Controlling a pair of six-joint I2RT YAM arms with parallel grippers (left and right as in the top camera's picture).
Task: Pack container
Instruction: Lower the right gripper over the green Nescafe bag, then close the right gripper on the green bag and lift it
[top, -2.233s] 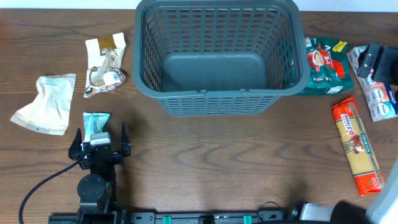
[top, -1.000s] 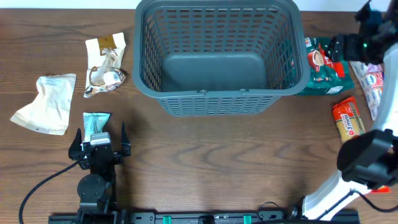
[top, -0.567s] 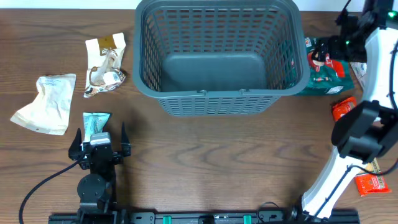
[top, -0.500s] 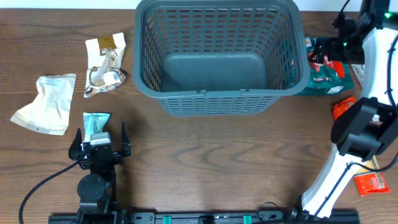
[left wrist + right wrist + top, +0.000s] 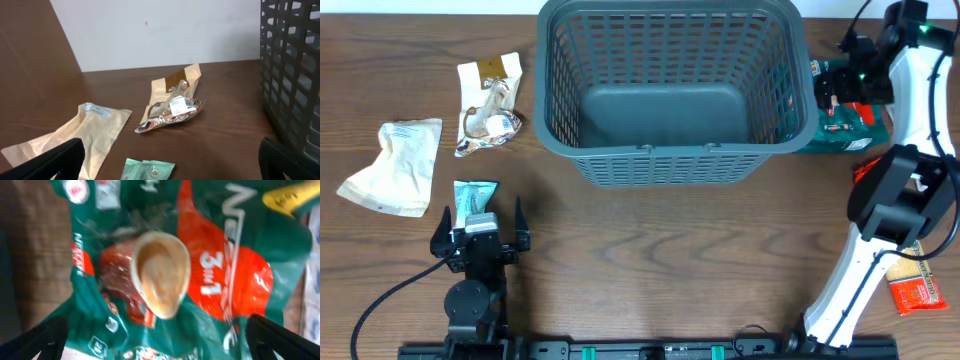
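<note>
Directly beneath the right gripper [image 5: 157, 337], between its 2 wide-spread jaws, lies a green and red coffee packet [image 5: 165, 280], not gripped. The container [image 5: 660, 165] stands just beside these jaws, on their left. The left gripper [image 5: 480, 222] is likewise spread wide and holds nothing. A small teal packet [image 5: 147, 170] lies just ahead between its jaws, with a gold wrapper [image 5: 172, 105] farther ahead, a pale pouch [image 5: 85, 135] ahead-left and the container ahead-right.
</note>
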